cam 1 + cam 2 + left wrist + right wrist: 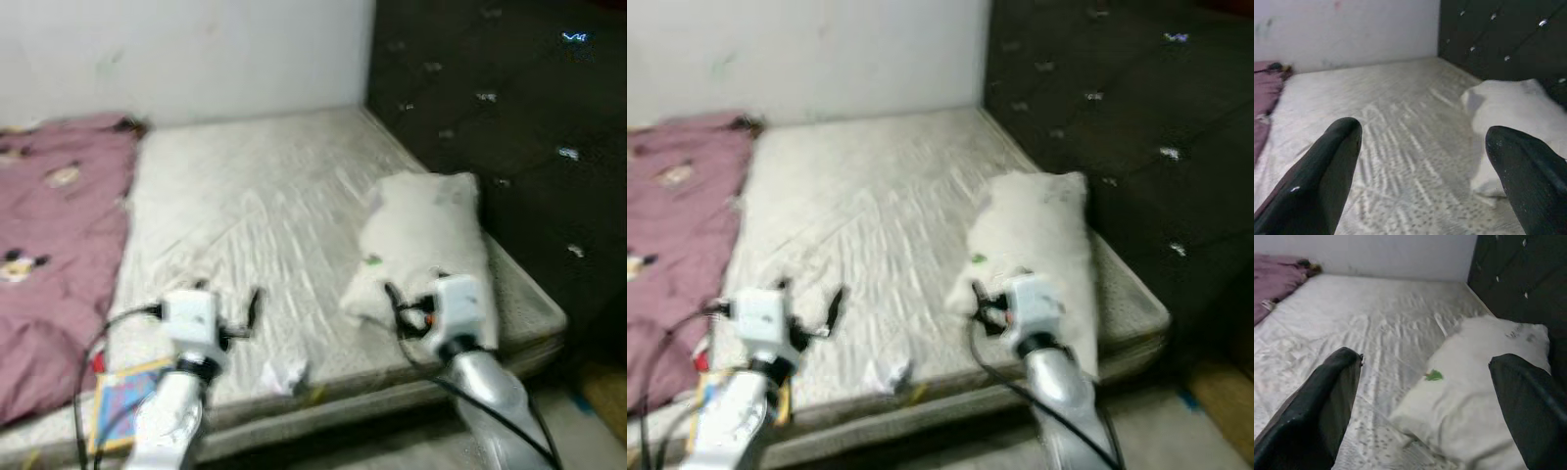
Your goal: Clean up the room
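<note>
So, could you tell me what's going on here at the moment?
The robot stands at the edge of a bed with both arms held out over it. The left gripper and right gripper are both open and hold nothing. The right one is by a white pillow near the dark headboard. A pink blanket lies on the robot's left, and crumpled paper and a colourful booklet sit near the bed's front edge. Nothing has been picked up yet.
</note>
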Robot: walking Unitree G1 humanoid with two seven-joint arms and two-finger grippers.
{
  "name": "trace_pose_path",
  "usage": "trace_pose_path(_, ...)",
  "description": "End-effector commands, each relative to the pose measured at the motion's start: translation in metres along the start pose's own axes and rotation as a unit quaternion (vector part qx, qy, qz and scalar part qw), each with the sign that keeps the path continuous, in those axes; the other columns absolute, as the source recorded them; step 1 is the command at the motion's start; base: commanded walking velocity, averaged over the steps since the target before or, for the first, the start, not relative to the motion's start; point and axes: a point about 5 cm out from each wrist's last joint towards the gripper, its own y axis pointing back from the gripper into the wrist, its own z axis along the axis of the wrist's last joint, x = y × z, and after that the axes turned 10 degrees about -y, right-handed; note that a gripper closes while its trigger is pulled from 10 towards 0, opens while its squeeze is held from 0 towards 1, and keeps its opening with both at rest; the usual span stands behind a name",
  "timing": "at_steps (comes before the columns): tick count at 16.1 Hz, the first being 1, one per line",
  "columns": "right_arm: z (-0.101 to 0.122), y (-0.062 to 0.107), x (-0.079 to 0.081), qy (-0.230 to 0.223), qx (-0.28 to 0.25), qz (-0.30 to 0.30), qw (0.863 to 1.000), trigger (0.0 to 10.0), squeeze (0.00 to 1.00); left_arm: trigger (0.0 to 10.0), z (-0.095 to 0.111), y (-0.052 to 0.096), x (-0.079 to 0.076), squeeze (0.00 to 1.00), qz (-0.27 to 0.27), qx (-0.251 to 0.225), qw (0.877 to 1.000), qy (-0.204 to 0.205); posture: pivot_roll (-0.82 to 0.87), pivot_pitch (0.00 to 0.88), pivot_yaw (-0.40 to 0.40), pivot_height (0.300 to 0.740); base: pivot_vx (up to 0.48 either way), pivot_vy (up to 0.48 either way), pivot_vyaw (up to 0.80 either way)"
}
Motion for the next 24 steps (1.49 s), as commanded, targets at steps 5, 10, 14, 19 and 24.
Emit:
trace_pose_path(5, 0.009, -0.008, 0.014, -0.007, -0.019, 0.022, 1.000, 10.0, 0.00, 10.0, -0.002, -0.001, 0.008, 0.00, 0.037, 0.015, 0.999, 0.022, 0.04, 0.000, -0.042, 0.740, 0.000, 0.000, 0.00)
trace_pose_path(10, 0.009, -0.011, 0.016, 0.003, -0.024, 0.027, 0.999, 10.0, 0.00, 10.0, -0.008, 0.003, 0.004, 0.00, 0.012, 0.038, 0.998, 0.050, 0.04, 0.000, -0.044, 0.740, 0.000, 0.000, 0.64)
trace_pose_path(14, 0.008, -0.012, 0.015, 0.003, -0.024, 0.027, 0.999, 10.0, 0.00, 10.0, -0.006, 0.000, 0.004, 0.00, 0.007, 0.029, 0.998, 0.052, 0.04, 0.000, -0.040, 0.740, 0.000, 0.000, 0.80)
trace_pose_path(19, 0.008, -0.012, 0.014, -0.004, -0.024, 0.019, 1.000, 10.0, 0.00, 10.0, -0.005, -0.001, 0.001, 0.00, -0.013, 0.025, 0.998, 0.050, 0.03, 0.000, -0.034, 0.740, 0.000, 0.000, 0.24)
trace_pose_path(24, 0.009, -0.012, 0.012, -0.008, -0.028, 0.016, 0.999, 10.0, 0.00, 10.0, -0.005, -0.001, 0.002, 0.00, -0.009, 0.025, 0.998, 0.057, 0.03, 0.000, -0.036, 0.740, 0.000, 0.000, 0.00)
